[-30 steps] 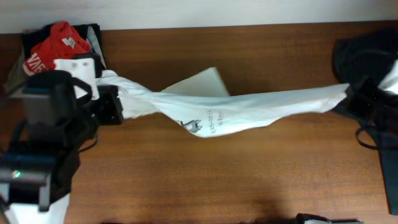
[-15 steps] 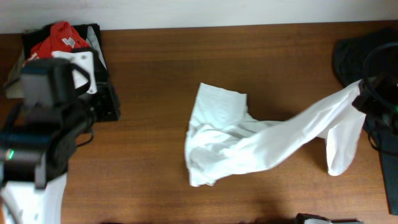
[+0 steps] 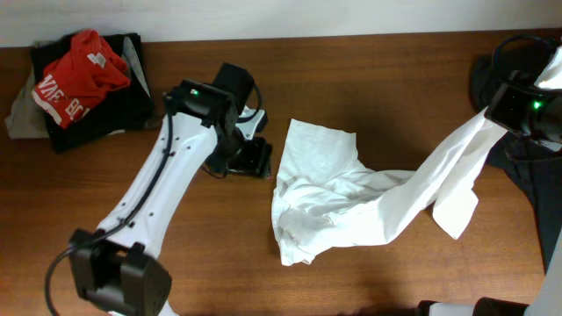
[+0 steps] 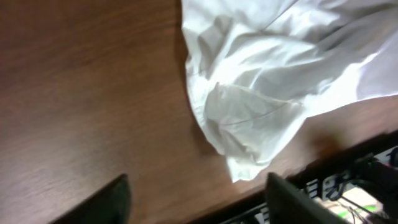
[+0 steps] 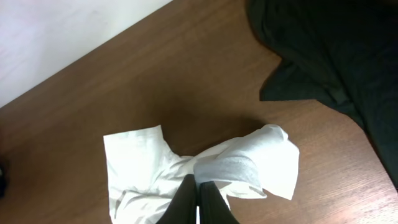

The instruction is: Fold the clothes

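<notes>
Worktop: a brown wood worktop [image 3: 395,79] fills nearly the whole overhead view, with a pale wall [image 3: 263,17] as a thin strip along the top edge.

White shirt: the white shirt [image 3: 325,202] lies crumpled a little right of centre. Its main bulk rests on the wood. One long twisted band of cloth runs from that heap to the upper right of the frame, where its end is held. A loose flap hangs beside the band near the right edge.

Left arm: the white and black left arm [image 3: 167,193] reaches from the lower left corner up to the centre-left of the overhead view.

Dark garment: a dark garment [image 3: 492,75] lies spread at the right edge.

Stack: in the upper left corner a red garment [image 3: 79,75] with white lettering sits bunched on top of a black garment [image 3: 97,127].

Right tool: the right tool [image 5: 199,202] is pinched tight on a bunched fold of the white shirt, as its wrist view shows at bottom centre.

Left tool: the left tool [image 4: 199,208] stands wide and holds nothing. Its two dark fingers [image 4: 109,202] show at the bottom of its wrist view, apart from the shirt's edge above them. In the overhead view it sits just left of the shirt.
</notes>
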### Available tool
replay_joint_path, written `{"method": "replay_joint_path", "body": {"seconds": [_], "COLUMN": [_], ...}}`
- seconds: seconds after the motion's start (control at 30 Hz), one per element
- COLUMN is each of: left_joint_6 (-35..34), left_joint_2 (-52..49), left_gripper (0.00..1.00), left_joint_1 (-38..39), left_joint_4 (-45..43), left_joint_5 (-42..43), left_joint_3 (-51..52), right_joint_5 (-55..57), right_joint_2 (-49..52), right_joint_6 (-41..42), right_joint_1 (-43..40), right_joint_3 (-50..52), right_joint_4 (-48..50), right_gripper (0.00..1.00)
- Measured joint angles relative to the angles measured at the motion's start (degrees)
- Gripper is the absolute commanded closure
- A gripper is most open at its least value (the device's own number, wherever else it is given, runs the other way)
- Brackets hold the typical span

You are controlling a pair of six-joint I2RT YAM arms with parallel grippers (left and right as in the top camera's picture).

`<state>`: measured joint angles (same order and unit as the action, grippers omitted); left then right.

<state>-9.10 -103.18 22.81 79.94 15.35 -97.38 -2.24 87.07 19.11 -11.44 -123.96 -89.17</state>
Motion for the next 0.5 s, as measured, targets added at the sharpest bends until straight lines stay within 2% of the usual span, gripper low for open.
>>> {"method": "replay_joint_path", "body": {"seconds": [0.13, 0.27, 0.4, 0.5], "left_joint_6": [-0.57, -1.44, -1.68, -1.70], "left_joint_2": [-1.25, -2.12, -4.46, -7.91], "left_gripper": [0.26, 0.27, 0.33, 0.33], "left_joint_1": [1.20, 7.28, 9.27, 9.20], "left_joint_4": [-9.33, -21.64, -26.32, -27.12], "left_joint_5": [3.56, 5.27, 5.33, 5.25], "left_joint_3": [9.70, 17.97, 18.67, 18.67], "right_joint_5": [0.52, 0.74, 0.74, 0.74], "right_joint_2": [0.55, 0.92, 0.92, 0.92], "right_joint_6": [-0.09, -0.07, -0.07, -0.09], "right_joint_1": [0.00, 0.00, 0.00, 0.00], "right_joint_3": [0.00, 0.00, 0.00, 0.00], "right_joint_4": [0.07, -0.09, -0.87, -0.87], "right_gripper": [0.96, 0.96, 0.96, 0.96]}}
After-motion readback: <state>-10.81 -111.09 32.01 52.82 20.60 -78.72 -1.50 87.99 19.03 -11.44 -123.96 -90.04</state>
